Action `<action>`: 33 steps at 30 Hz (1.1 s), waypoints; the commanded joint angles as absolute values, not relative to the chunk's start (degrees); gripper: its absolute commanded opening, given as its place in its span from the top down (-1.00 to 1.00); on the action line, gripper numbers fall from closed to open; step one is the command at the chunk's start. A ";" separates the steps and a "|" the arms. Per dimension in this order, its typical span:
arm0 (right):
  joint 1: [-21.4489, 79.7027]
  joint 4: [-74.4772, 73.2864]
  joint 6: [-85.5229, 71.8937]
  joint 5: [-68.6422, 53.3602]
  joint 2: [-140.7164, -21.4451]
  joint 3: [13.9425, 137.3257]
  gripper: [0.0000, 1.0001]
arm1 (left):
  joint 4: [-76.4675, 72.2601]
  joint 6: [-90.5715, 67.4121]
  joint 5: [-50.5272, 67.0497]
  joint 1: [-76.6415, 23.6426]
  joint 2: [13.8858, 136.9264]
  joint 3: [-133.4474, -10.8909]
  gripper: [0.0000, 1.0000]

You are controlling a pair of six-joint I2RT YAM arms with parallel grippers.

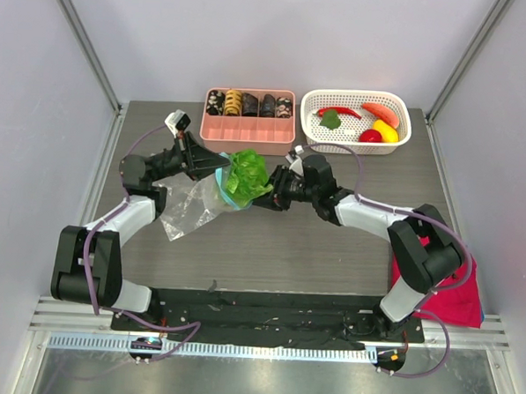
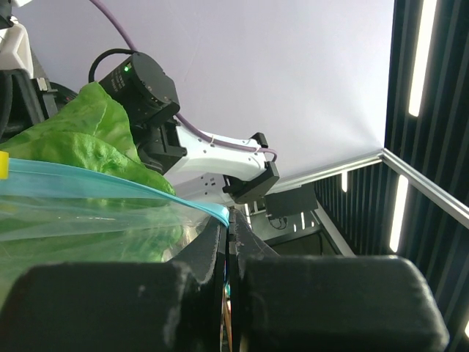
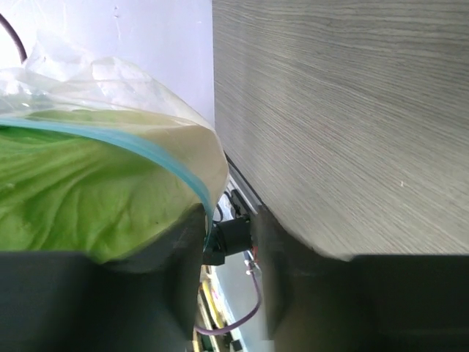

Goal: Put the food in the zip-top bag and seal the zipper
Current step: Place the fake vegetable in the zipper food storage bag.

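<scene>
The zip-top bag (image 1: 185, 209) hangs clear and crinkly over the table's left centre, mouth facing right. My left gripper (image 1: 217, 164) (image 2: 229, 218) is shut on its light-blue zipper (image 2: 110, 183) at the rim's far end. The green lettuce (image 1: 247, 173) (image 2: 82, 136) sits in the bag's mouth, partly sticking out. My right gripper (image 1: 266, 195) (image 3: 230, 218) is at the right of the mouth, open, with a clear gap between the fingers. The zipper (image 3: 150, 152) runs down along its left finger, and the lettuce (image 3: 80, 202) lies left of that finger.
A white lattice basket (image 1: 398, 144) at the back right holds a red chili (image 1: 339, 111), a tomato (image 1: 370, 136), and yellow, orange and green pieces. A pink tray (image 1: 248, 136) with dark rolls stands beside it. A red cloth (image 1: 456, 297) lies near the right arm's base.
</scene>
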State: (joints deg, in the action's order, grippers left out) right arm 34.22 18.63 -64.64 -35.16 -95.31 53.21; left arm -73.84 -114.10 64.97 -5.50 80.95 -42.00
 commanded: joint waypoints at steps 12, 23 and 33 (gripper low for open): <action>32.61 -2.75 -52.75 -32.35 -85.45 60.28 0.97 | -55.16 -96.96 73.82 -2.64 78.50 -47.80 0.99; 32.70 -27.49 -36.32 -23.12 -78.67 72.84 0.98 | 57.38 -12.93 35.73 -14.40 72.95 -83.92 1.00; 41.92 -39.72 -21.10 -19.43 -79.54 82.01 0.97 | 54.15 -10.81 20.83 -28.56 67.85 -71.11 1.00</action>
